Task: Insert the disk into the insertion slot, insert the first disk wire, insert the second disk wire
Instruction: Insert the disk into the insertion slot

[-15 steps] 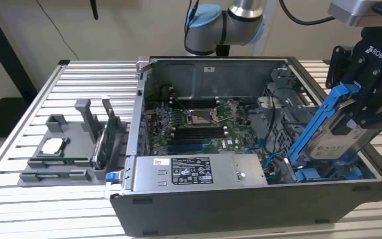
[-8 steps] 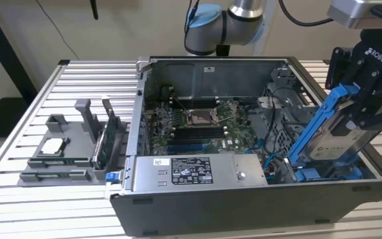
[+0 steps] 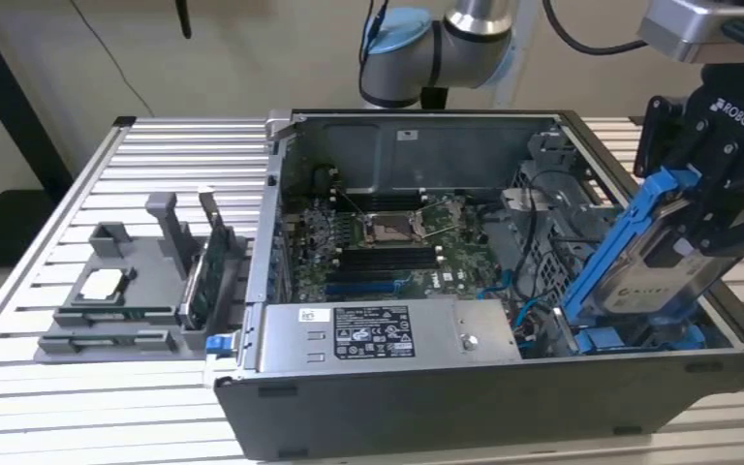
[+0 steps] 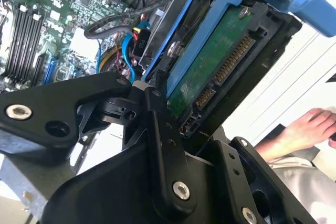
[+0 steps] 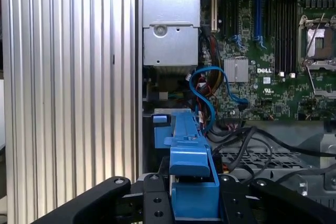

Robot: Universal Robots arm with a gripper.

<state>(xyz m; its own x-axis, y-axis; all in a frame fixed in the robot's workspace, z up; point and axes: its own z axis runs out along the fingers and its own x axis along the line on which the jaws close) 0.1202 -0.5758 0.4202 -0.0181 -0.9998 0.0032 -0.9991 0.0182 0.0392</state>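
Gripper [image 3: 719, 215] pinching tilted disk [image 3: 643, 257] | right of exterior view, its low end, I think, inside computer case [image 3: 476, 412] | cables [image 4: 126, 51] close beside.

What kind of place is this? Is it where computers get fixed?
Probably a robot lab or workshop bench. An open computer case sits on a ribbed metal table, and a robot gripper holds the disk in its blue frame.
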